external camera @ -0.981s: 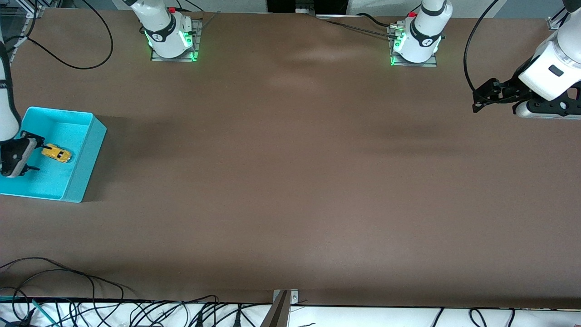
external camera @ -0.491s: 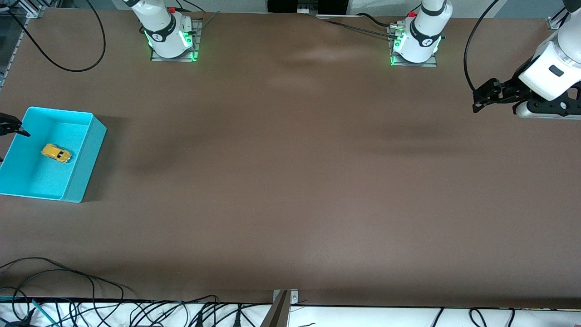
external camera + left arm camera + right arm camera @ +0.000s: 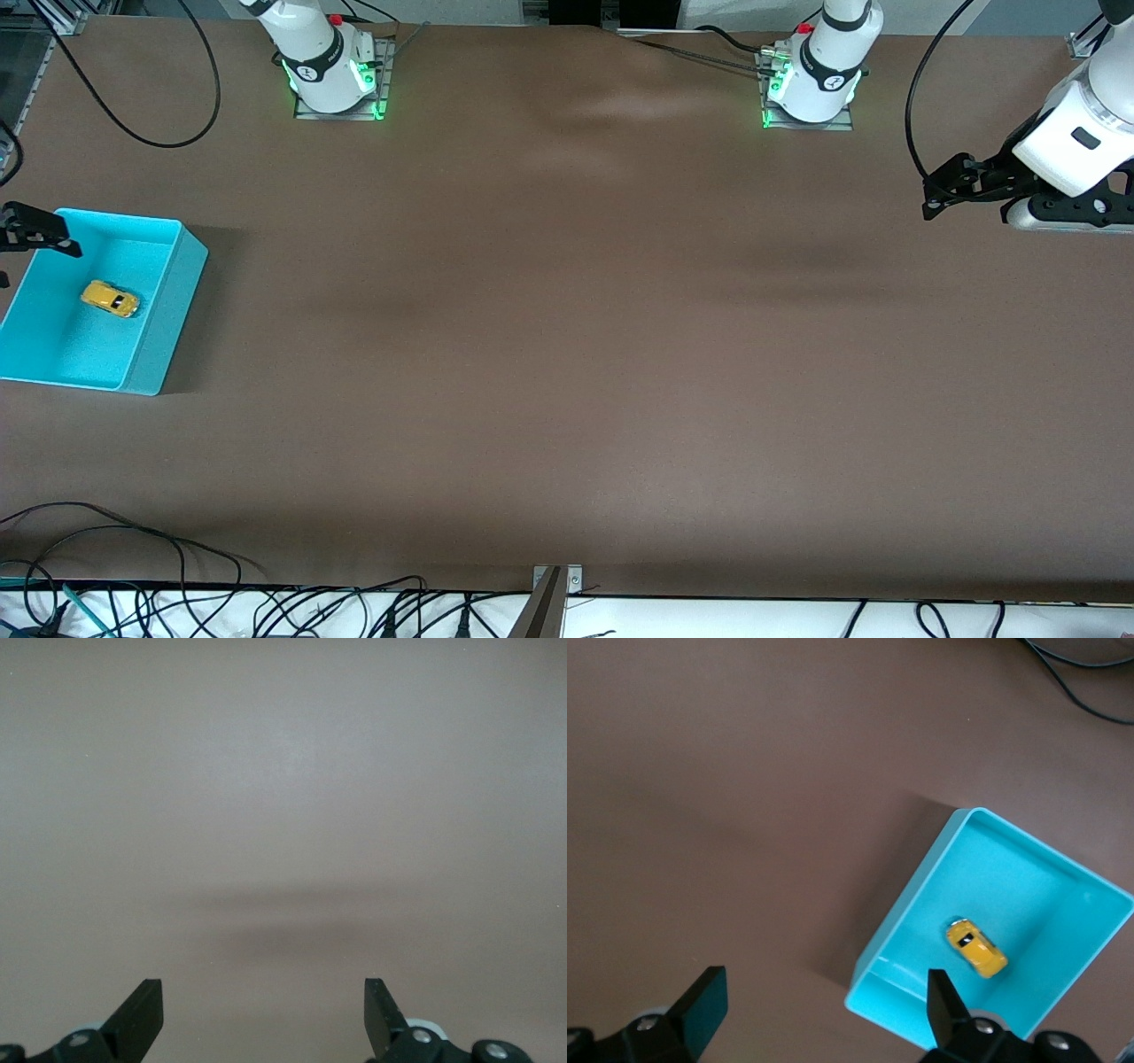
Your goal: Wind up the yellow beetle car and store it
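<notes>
From the front, the yellow beetle car (image 3: pixel 111 299) is lying inside the teal bin (image 3: pixel 168 301) at the right arm's end of the table (image 3: pixel 567 354). The right gripper (image 3: pixel 27 232) is hanging over the bin's edge – little of it is showing. The left gripper (image 3: pixel 952 186) is waiting over the left arm's end.

Left wrist view: the left gripper (image 3: pixel 264 1010) is holding its jaws spread over bare table (image 3: pixel 283 797).

Right wrist view: the right gripper (image 3: pixel 824 1001) is showing its jaws spread and empty – the car (image 3: pixel 976 947) is sitting in the bin (image 3: pixel 899 912).
</notes>
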{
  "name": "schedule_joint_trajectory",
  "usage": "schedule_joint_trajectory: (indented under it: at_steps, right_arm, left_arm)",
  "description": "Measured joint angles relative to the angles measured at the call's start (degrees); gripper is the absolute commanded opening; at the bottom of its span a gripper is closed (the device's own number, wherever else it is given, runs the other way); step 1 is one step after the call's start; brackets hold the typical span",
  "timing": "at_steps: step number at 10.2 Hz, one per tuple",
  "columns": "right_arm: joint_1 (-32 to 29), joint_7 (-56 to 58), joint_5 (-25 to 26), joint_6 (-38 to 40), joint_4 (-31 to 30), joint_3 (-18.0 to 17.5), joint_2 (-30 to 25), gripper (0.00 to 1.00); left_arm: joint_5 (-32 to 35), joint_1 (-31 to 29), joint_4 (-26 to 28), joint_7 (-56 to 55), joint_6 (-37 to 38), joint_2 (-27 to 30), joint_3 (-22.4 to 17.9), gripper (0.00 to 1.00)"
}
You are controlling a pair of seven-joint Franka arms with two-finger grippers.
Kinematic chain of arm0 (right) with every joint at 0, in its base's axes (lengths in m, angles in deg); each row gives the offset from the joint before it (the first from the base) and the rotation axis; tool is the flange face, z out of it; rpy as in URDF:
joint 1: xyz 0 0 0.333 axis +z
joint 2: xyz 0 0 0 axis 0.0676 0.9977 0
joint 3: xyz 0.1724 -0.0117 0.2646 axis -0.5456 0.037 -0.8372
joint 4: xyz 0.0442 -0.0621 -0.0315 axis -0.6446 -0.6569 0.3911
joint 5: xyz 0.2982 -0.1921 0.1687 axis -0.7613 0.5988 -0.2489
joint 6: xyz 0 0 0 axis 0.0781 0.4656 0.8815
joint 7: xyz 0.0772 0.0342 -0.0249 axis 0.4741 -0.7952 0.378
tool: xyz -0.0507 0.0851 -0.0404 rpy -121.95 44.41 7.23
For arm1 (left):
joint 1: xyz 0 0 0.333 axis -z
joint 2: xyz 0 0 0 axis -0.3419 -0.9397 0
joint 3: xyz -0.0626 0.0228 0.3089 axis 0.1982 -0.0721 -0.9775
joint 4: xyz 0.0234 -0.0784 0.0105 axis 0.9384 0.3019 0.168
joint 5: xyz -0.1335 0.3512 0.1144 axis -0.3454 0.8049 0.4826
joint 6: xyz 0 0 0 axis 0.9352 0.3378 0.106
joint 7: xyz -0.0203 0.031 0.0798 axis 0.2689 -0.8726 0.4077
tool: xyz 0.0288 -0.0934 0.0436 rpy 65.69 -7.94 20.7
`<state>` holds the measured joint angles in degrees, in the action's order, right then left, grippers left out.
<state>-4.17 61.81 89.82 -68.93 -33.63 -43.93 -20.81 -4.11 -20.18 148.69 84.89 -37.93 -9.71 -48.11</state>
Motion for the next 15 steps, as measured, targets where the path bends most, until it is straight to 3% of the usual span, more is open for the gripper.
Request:
schedule_joint_trajectory:
  at_steps: [4, 8, 15]
  right_arm:
    - [0.5, -14.5, 0.3, 2.3, -0.9, -4.2, -1.4, 1.0]
    - [0.5, -18.9, 0.5, 0.1, -7.0, -4.5, -6.6, 1.0]
    - [4.9, -27.7, 0.5, 1.2, -8.0, -5.7, -8.4, 1.0]
  left_arm:
    - [0.0, 0.0, 0.0, 0.0, 0.0, 0.0, 0.0, 1.0]
    - [0.0, 0.0, 0.0, 0.0, 0.0, 0.0, 0.0, 1.0]
    - [0.0, 0.0, 0.0, 0.0, 0.0, 0.0, 0.0, 1.0]
